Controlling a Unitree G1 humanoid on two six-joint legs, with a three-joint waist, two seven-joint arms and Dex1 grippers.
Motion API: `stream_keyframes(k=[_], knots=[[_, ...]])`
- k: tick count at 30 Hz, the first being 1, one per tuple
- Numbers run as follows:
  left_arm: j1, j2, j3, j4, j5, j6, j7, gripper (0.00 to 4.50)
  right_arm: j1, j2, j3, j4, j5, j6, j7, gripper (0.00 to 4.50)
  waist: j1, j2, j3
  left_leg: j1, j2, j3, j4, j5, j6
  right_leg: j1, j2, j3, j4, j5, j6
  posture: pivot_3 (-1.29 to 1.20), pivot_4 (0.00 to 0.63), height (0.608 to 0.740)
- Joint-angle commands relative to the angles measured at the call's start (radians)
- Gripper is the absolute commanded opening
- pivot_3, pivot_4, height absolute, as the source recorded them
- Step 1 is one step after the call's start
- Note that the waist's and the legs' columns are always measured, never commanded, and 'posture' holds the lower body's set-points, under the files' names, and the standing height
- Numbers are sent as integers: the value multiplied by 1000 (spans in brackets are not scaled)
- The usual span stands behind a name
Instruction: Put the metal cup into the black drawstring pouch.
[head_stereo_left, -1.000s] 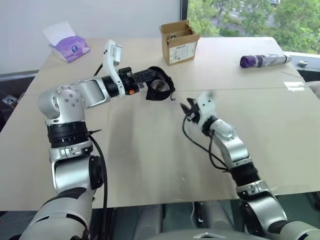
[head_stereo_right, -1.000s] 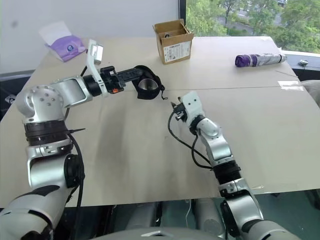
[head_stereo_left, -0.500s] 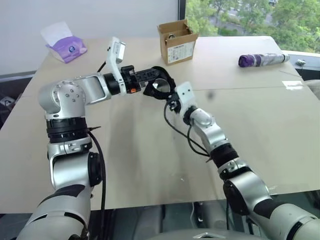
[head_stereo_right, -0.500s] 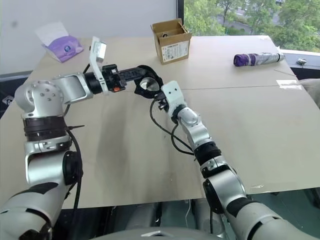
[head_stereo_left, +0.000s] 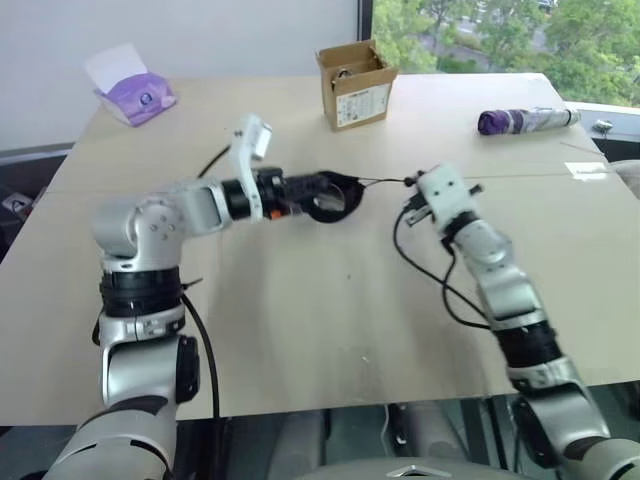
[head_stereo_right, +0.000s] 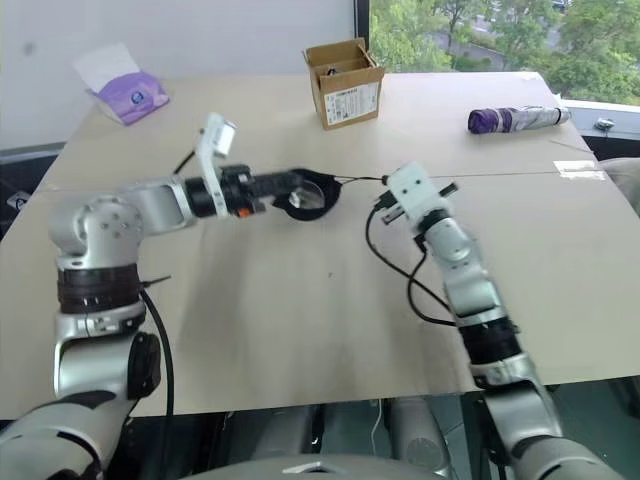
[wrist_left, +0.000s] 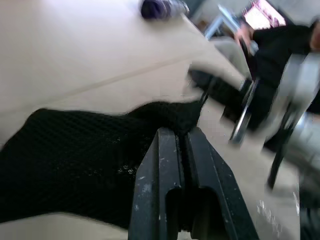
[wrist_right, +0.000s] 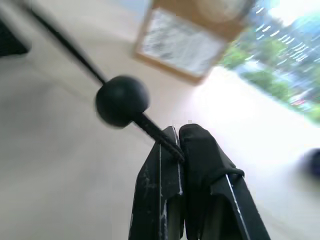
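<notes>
Right tool (wrist_right: 177, 137) pinching cord (wrist_right: 150, 125), bead (wrist_right: 122, 100) beyond

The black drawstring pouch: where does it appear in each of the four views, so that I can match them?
Left eye view: black drawstring pouch at centre, at the left gripper.
Right eye view: centre.
Left wrist view: lower left, clamped.
Right wrist view: its cord and bead.
Shared landmark: cardboard box, in all but the left wrist view.
</notes>
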Motion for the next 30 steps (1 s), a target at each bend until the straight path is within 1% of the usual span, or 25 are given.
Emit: stream_keyframes(k=[1, 3, 4, 5, 8, 12, 14, 18, 23, 27, 30], knots=[[12, 52, -47, -135, -19, -68, -118, 846, -9, -84, -24, -222, -32, 99, 77, 0, -1, 0, 0, 0, 0, 0, 0, 0, 0, 0, 0, 0, 0, 0, 0, 0, 150, 740], [10, 67, -95, -160, 15, -117, -152, 1765, -15, -122, -11, -295, -34, 143, 119, 0, 0, 0, 0, 0, 0, 0, 0, -1, 1, 0, 1, 0, 0, 0, 0, 0, 150, 740], [-8, 57, -115, -159, 34, -148, -153, 2338, -17, -148, 3, -336, -39, 158, 151, 0, 2, 0, 0, 0, 0, 0, 0, -1, 1, 0, 1, 0, 0, 0, 0, 0, 150, 740], [-37, 40, -137, -150, 46, -176, -163, 2673, -21, -172, 14, -377, -43, 166, 180, 0, 6, 0, 0, 1, 0, 1, 0, -1, 2, 0, 1, 0, 0, 0, 0, 0, 150, 740], [-110, -23, -193, -99, 86, -238, -178, 2673, -30, -231, 42, -439, -69, 189, 237, 0, 24, 0, 0, 0, 0, 0, 2, -2, 4, 1, 1, 0, 0, 0, 0, 0, 150, 740], [-178, -121, -267, 16, 155, -324, -194, 2673, -33, -269, 48, -476, -84, 207, 271, 0, 27, 0, 0, 0, 0, 0, 4, -2, 5, 4, 0, -1, -1, 0, 0, 0, 150, 740], [-193, -150, -296, 56, 196, -378, -210, 2673, -40, -279, 46, -489, -90, 219, 282, 0, 26, 0, 0, 0, 0, 0, 5, -2, 5, 4, 0, -1, -1, 0, 0, 0, 150, 740], [-212, -192, -305, 100, 226, -428, -230, 2673, -51, -283, 44, -500, -99, 239, 293, 0, 19, 0, 0, 0, 0, 0, 4, -2, 4, 2, 1, -1, -1, 0, 0, 0, 150, 740], [-239, -253, -305, 143, 248, -467, -238, 2673, -55, -284, 51, -511, -114, 257, 296, 0, 23, 0, 0, -1, 0, 0, 4, -2, 4, 2, 0, -1, -1, 0, 0, 0, 150, 740], [-243, -270, -308, 152, 260, -469, -253, 2673, -52, -281, 54, -517, -127, 267, 298, 0, 23, 0, 0, -1, 0, 0, 4, -2, 4, 2, 0, -1, -1, 0, 0, 0, 150, 740], [-246, -284, -304, 166, 268, -474, -253, 1925, -50, -281, 54, -522, -132, 273, 300, 0, 23, 0, 0, -1, 0, -1, 4, -2, 4, 2, 0, -1, -1, 0, 0, 0, 150, 740]])
